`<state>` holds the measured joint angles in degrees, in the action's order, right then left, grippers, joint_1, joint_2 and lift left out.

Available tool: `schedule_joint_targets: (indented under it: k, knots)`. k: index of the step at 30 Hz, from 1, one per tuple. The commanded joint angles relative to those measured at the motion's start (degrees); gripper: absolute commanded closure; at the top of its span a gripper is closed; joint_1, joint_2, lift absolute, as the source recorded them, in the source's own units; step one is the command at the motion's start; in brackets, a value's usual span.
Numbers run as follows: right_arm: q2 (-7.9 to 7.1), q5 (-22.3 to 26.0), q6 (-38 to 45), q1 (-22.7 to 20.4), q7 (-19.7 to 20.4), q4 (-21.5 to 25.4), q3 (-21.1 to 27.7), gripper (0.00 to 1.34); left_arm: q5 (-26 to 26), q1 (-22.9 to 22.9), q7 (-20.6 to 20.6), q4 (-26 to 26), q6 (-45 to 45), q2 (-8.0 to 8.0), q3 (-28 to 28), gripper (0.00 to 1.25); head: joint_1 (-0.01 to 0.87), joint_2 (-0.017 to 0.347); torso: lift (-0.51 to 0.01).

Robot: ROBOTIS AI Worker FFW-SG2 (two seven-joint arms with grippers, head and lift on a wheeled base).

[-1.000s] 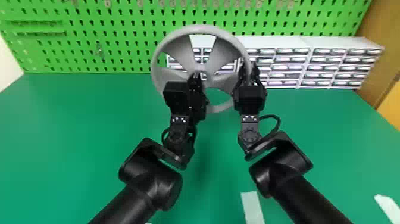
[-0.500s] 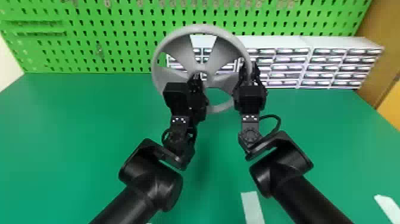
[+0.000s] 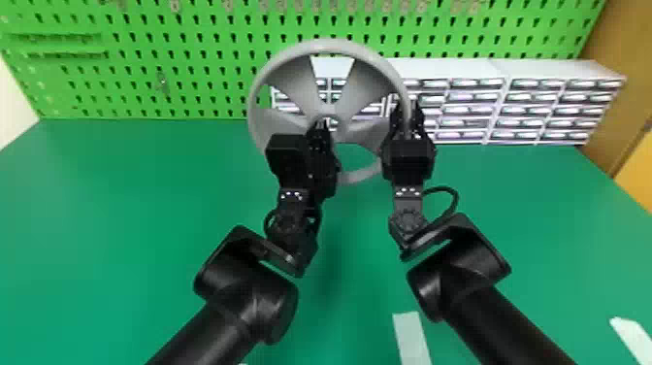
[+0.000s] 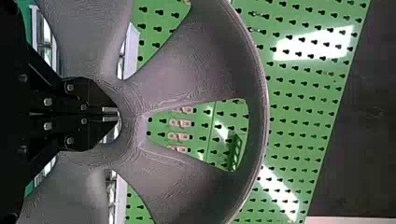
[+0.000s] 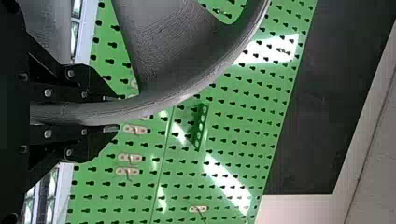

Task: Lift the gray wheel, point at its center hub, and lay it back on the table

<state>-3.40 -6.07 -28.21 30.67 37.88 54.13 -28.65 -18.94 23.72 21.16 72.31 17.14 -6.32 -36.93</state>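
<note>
My right gripper (image 5: pixel 112 113) was clamped on the rounded rim of the gray wheel (image 3: pixel 330 46), which I held raised and upright above the green table (image 3: pixel 121 218), in front of the drawer units (image 3: pixel 470 109). My left gripper (image 4: pixel 111 115) was closed, tip to tip with nothing between, pointing at the center hub (image 4: pixel 128 105); whether it touched, I could not tell. My worry was the one-sided hold: with most of the wheel hanging out to the side of my right fingers, its weight could make it pivot in them, the more so since flat pads on a curved rim probably gave little bite. If I lowered it before drawing the left tips clear, they could catch in the hub's opening and wrench it askew. A forward swing might knock the drawers, and a steep descent could land the lower rim first and twist it loose. The wheel looked like dull plastic, with fine wavy lines across it like printed layers. Broad spokes flared from the hub into a smooth, tubular rim, leaving wedge-shaped openings with softened corners. Behind stood a glossy green pegboard (image 3: pixel 194 22), punched with keyhole slots.
</note>
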Motion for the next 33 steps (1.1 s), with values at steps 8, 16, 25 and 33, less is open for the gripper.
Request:
schedule_joint_targets:
  k: [8,16,25,33]
  knots:
    - [0.06,0.3,-0.1,0.0,0.0,0.1,-0.3,1.31,0.0,0.0,-0.4,-0.3,0.7,0.08,0.1,1.22,0.692,0.048,-0.096]
    - [-0.03,0.4,-0.1,0.0,0.0,0.2,-0.3,1.31,-0.1,0.0,-0.4,-0.3,0.7,0.08,0.2,1.22,0.692,0.048,-0.096]
    - [-0.03,0.5,-0.1,0.0,0.0,0.2,-0.2,1.31,-0.4,0.0,-0.5,-0.4,0.7,0.08,0.1,1.22,0.692,0.048,-0.096]
    - [-0.03,0.6,-0.2,0.0,0.0,0.3,-0.1,1.31,-0.6,0.0,-0.4,-0.4,0.8,0.17,0.0,1.22,0.692,0.048,-0.096]
